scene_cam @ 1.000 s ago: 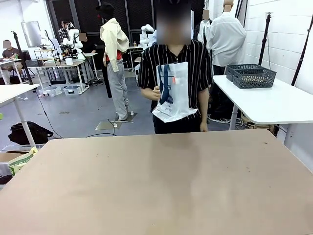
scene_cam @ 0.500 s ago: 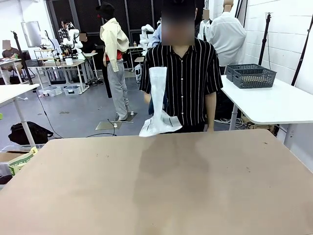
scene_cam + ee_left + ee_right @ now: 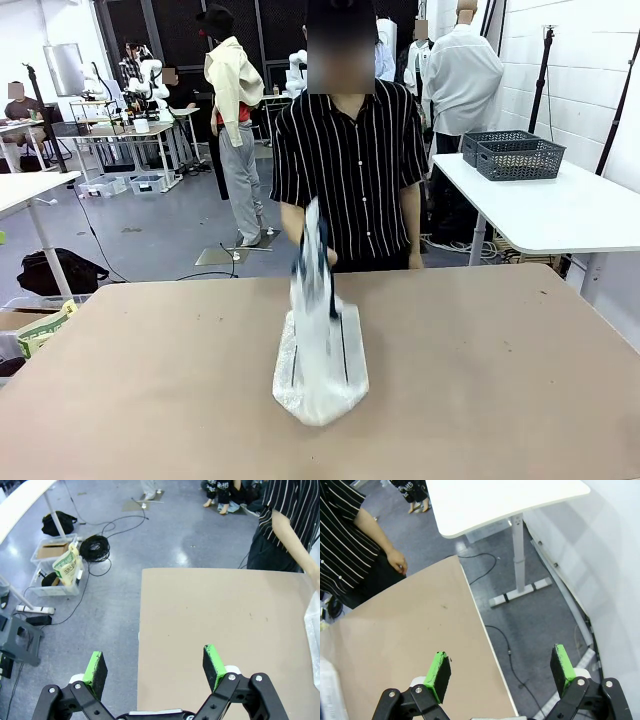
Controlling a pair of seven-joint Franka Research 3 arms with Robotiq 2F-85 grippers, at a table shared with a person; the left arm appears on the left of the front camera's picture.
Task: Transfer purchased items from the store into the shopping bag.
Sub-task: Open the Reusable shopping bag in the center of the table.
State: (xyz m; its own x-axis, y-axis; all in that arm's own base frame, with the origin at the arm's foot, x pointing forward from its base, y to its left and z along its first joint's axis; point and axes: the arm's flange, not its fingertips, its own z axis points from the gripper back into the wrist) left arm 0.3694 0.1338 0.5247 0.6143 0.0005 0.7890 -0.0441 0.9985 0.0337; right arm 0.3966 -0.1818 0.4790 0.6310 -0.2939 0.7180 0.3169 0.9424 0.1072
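The bag (image 3: 320,345) is resting mid-desk (image 3: 500,380), its long axis running from the person (image 3: 350,160), who is gripping its top, toward the robot's side. It is sitting between both arms, neither clearly nearer. The left hand (image 3: 154,669) and right hand (image 3: 500,671) are hovering spread and empty over the desk's side edges.

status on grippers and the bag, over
Left gripper open, empty. Right gripper open, empty. Shopping bag on table, person holding its top, in the way.
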